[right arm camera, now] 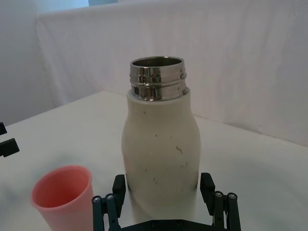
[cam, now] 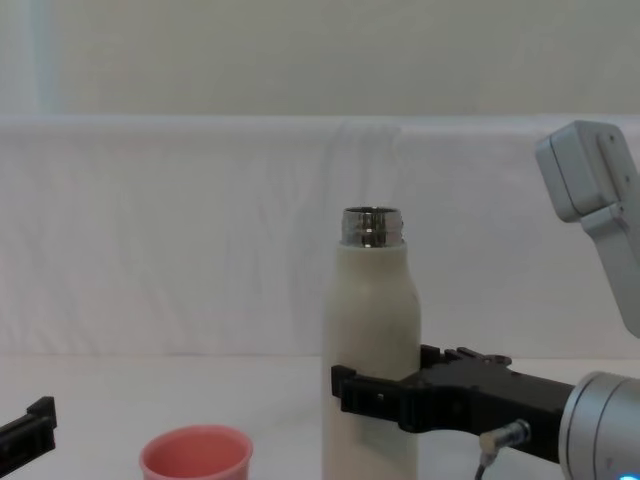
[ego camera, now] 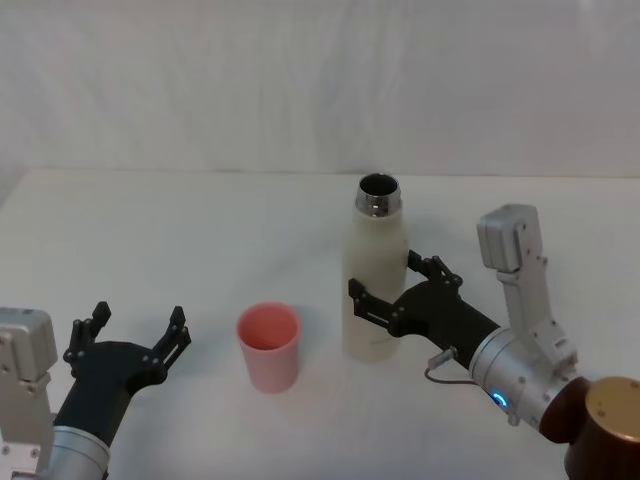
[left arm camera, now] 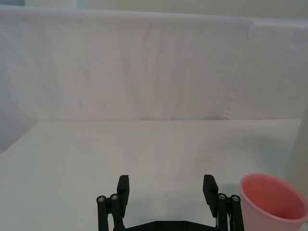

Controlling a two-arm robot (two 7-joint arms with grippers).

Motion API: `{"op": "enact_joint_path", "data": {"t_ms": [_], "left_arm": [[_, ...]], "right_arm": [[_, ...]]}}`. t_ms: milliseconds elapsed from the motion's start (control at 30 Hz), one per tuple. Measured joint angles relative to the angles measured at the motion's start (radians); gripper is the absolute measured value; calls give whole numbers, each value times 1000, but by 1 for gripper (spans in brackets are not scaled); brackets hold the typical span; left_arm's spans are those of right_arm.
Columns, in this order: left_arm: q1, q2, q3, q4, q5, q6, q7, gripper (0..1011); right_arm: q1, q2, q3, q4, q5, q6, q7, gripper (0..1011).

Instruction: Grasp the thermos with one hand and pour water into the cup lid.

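Head view: R hand (ego camera: 385,292) sat w/ fingers spread round upright thermos (ego camera: 374,276), cup lid (ego camera: 268,346) just to its left.

Matt cream, shiny steel, smooth pink plastic

The thermos (right arm camera: 161,156) has a matt cream-white body, lightly scuffed with small dark marks; its threaded neck (right arm camera: 157,78) is polished, mirror-bright metal; the cup lid (right arm camera: 63,196) looks like smooth, satin salmon-pink plastic; the right gripper (ego camera: 398,290) is matt black, its wrist (ego camera: 520,375) brushed silver-grey metal; the tablecloth (ego camera: 200,240) is soft white cloth, faintly creased.
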Motion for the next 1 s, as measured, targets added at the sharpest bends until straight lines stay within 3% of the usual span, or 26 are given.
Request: {"op": "enact_joint_path", "data": {"t_ms": [1000], "left_arm": [[0,0,0,0,0,0,0,1001]], "right_arm": [[40,-28,-11,54,-3,-3,-3,1001]]}}
